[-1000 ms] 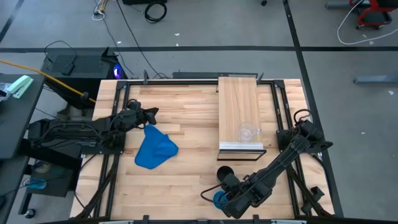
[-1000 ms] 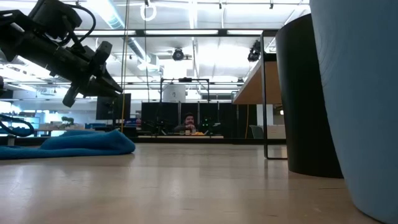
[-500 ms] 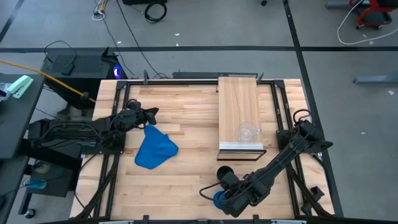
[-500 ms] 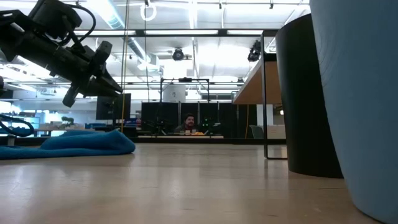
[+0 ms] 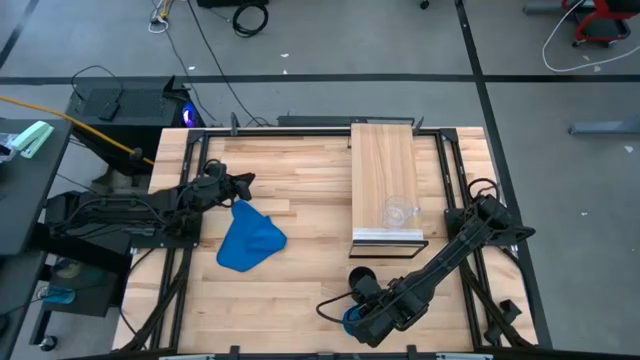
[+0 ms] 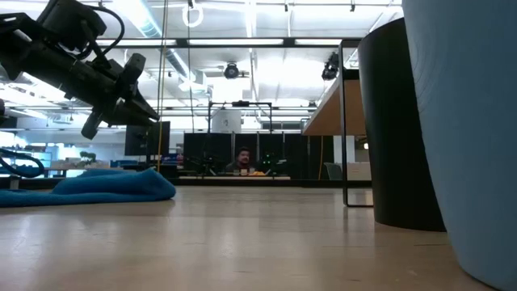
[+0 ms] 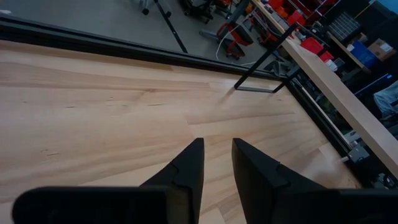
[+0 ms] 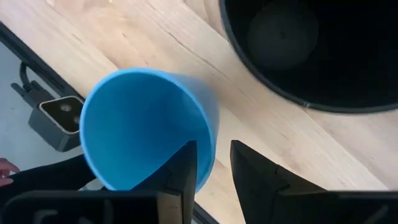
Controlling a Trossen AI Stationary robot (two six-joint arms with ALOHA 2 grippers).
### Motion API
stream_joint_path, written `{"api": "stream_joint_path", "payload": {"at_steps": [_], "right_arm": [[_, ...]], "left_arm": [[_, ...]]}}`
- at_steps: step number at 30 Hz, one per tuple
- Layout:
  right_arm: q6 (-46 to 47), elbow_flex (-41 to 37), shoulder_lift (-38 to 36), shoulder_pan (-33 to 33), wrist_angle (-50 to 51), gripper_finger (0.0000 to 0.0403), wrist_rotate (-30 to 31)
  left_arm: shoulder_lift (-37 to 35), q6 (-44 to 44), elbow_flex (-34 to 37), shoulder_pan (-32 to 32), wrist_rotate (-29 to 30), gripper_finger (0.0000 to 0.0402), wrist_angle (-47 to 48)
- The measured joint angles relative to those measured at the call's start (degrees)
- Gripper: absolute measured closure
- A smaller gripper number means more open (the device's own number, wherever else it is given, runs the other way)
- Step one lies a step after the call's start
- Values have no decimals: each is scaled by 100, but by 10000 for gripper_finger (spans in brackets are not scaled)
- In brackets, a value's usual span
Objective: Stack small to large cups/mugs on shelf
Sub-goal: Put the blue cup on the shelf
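**Right jaws straddling blue cup rim**

My right gripper (image 8: 211,165) jaws sit slightly apart, straddling the smooth round light-blue cup (image 8: 146,127) rim, beside the black cylindrical cup (image 8: 311,50) on the wood-grain worktop (image 5: 300,290). Left gripper (image 7: 216,165) narrowly open, empty. Clear cup (image 5: 398,213) on shelf (image 5: 383,160).

Two dark, near-black jointed arms are seen, left arm (image 5: 150,205) and right arm (image 5: 455,250), with black cables looped at the joints. Tapered, matte black fingers (image 7: 186,171) are shown on each gripper.
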State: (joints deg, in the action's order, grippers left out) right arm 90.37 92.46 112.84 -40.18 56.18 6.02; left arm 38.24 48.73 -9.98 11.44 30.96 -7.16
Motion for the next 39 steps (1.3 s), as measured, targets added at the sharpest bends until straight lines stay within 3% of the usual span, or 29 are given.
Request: {"api": "stream_joint_path", "payload": {"at_steps": [13,23,28,35,39], "right_arm": [[-81,-183,2,46,-214,302,-8],[-260,-185,2,42,-213,389,-160],[-553,-144,-28,35,-209,393,-450],[-963,-128,-958,-30,-163,398,-864],[-1217,-126,-1799,-53,-121,399,-742]], "left_arm": [[0,0,0,0,0,315,-2],[0,2,0,0,0,316,-2],[-1,1,0,0,0,318,-2],[0,2,0,0,0,310,-2],[-1,1,0,0,0,316,-2]]}}
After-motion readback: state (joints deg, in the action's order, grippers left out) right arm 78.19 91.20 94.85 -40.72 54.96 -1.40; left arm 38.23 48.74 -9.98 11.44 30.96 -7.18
